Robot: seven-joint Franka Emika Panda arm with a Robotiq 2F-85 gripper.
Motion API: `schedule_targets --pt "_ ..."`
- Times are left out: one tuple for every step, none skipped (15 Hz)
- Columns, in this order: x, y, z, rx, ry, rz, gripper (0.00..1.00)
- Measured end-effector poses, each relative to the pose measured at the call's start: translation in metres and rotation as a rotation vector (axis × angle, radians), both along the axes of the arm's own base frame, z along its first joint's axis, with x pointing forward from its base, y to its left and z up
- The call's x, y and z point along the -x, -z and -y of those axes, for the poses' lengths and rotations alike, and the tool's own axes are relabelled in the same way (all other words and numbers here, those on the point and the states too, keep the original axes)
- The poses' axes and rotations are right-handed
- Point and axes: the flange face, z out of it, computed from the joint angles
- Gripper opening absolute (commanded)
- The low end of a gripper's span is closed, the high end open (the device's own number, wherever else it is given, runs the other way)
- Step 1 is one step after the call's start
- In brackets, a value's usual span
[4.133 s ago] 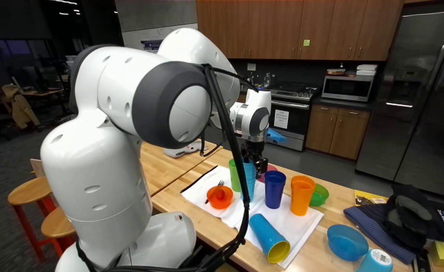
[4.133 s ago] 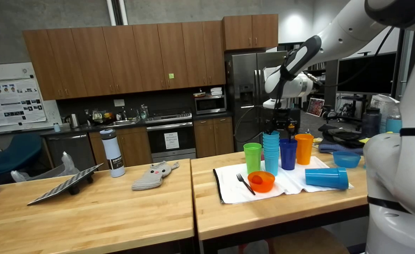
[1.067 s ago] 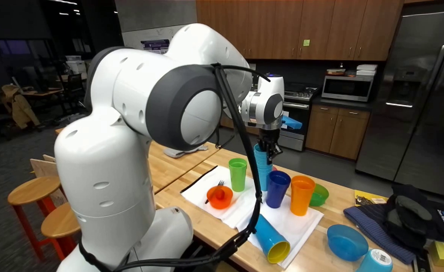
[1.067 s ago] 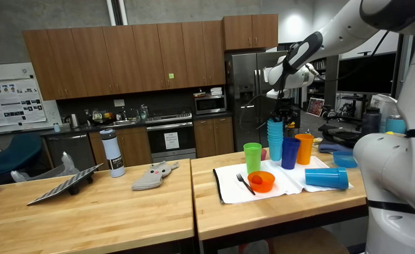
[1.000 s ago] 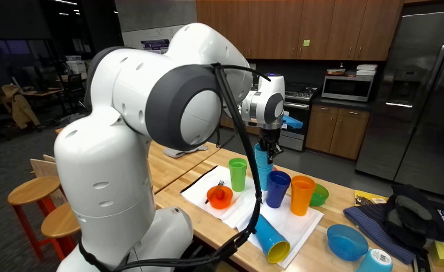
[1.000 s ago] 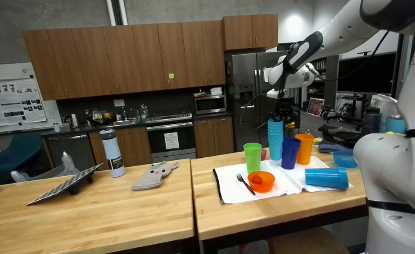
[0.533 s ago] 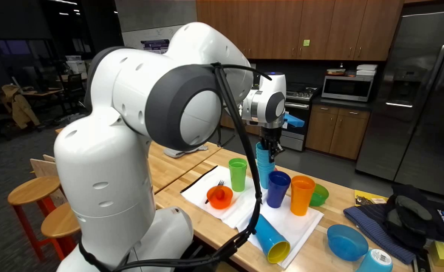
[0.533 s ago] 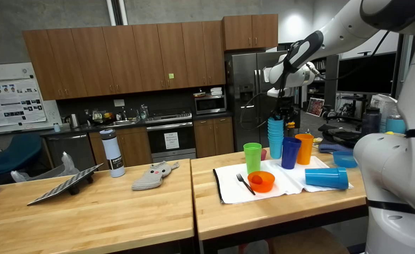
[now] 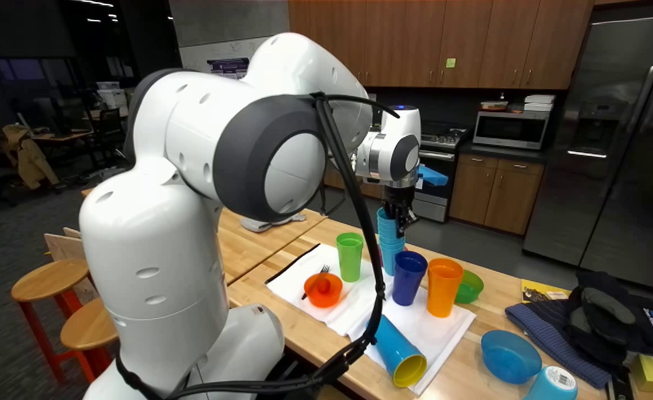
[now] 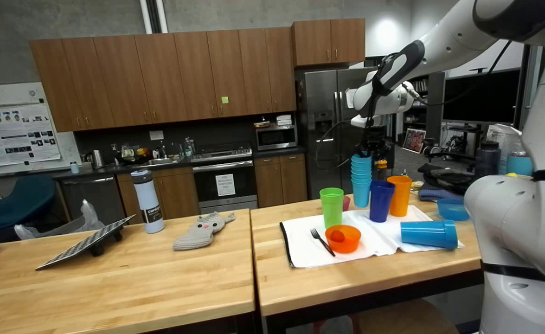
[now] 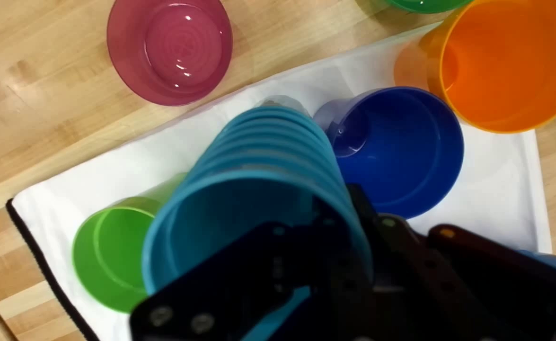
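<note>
My gripper [image 11: 339, 202] pinches the light-blue cup stack [image 11: 268, 142] at its top, so I judge the grasp made, and the next move calls for keeping it upright.

The stacked cups [image 10: 361, 183] are smooth plastic (faintly glossy), the cloth [image 10: 379, 239] matt.

Pincer [image 11: 344, 213] grips the wall of the stack of light-blue cups [image 11: 263, 161], one finger [image 11: 326, 232] inside, one outside. Green cup [image 11: 117, 255] on one side, navy cup [image 11: 401, 156] on the other, orange cup [image 11: 509, 66] next to navy; all three on white cloth [image 11: 490, 199]. Pink bowl [image 11: 183, 45] sits on table [image 11: 36, 94], off the cloth.
</note>
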Motion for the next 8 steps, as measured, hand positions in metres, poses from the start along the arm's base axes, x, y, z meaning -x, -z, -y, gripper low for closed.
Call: schedule_targets --pt "-0.0001 -0.0002 -0.0001 0.0 0.0 0.001 0.02" --pt "-0.0004 -0.0004 -0.0003 0.0 -0.001 0.004 0.02" --pt "-0.0007 -0.0008 -0.0005 0.0 -0.001 0.007 0.02" --pt "-0.0011 -0.0013 -0.0006 0.001 -0.002 0.012 0.02" --pt "-0.0017 -0.002 -0.0008 0.001 -0.002 0.018 0.02" --pt "-0.0022 -0.0026 -0.001 0.002 -0.003 0.023 0.02" --pt "-0.0028 -0.0033 -0.001 0.005 -0.005 0.029 0.02" --pt "-0.0034 -0.0041 -0.0009 0.008 -0.006 0.037 0.02"
